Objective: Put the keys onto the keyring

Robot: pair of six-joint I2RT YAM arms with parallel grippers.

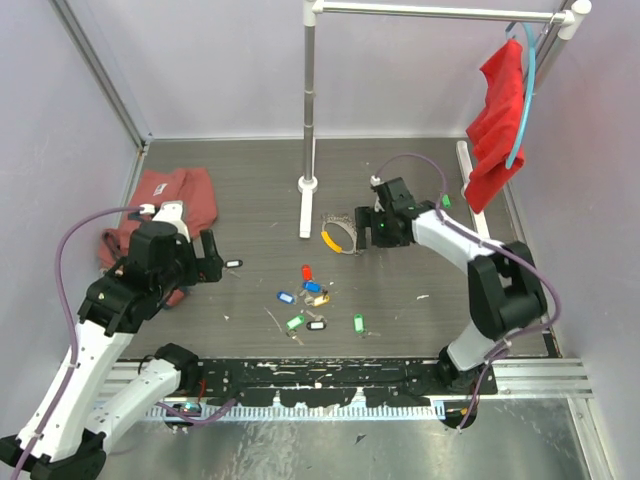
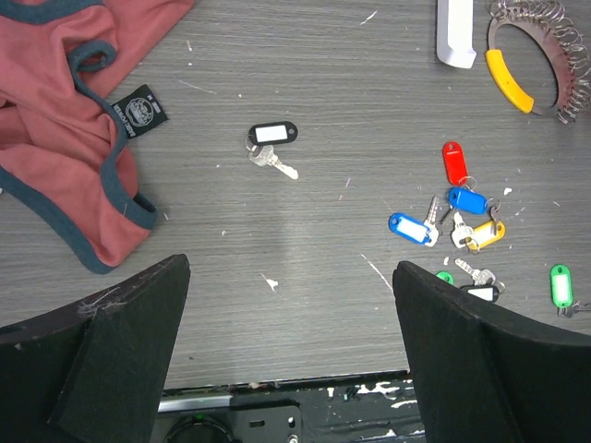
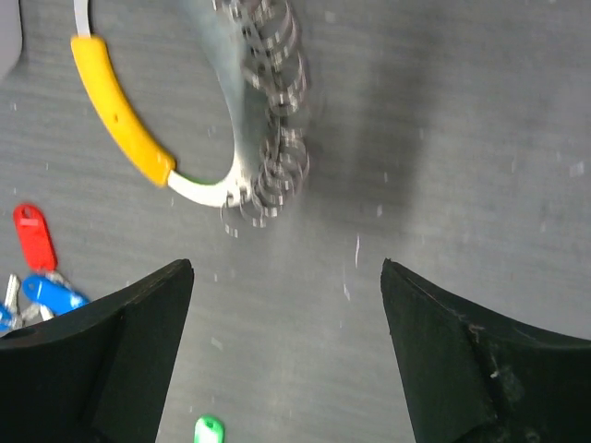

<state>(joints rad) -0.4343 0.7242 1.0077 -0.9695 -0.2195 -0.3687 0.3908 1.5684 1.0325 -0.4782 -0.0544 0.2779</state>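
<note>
- The keyring [image 1: 341,236] lies flat on the table [image 1: 430,290]. It is a silvery coiled loop with a curved yellow section [image 3: 115,115] on its left side.
- The right fingers [image 3: 466,355] are held wide apart just to the right of the keyring. Nothing is gripped between them. The keyring's coils are seen ahead of the tips, not between them, and are blurred in the wrist view.
- The left fingers [image 2: 115,355] are spread fully and hold nothing. They are well to the left of the keyring.
- Most of the keys [image 1: 311,296] are scattered loose on the table, nearer the arm bases than the keyring, and all lie off it.
- The red tag [image 2: 452,161] is the one nearest the keyring.
- Two blue tags [image 2: 412,229] and a gold tag [image 2: 486,235] are bunched just past the red tag.
- Two green tags [image 1: 358,322] and a black one lie farthest from the keyring.
- One black-tagged key [image 2: 272,135] lies apart, left of the keyring, between it and the left fingers.
- A pink garment [image 1: 175,195] with dark trim is crumpled far left of the keyring.
- The white foot of a stand [image 2: 455,32] rests just left of the keyring.
- A red cloth [image 1: 497,120] hangs from a rail beyond the keyring, to its right.
</note>
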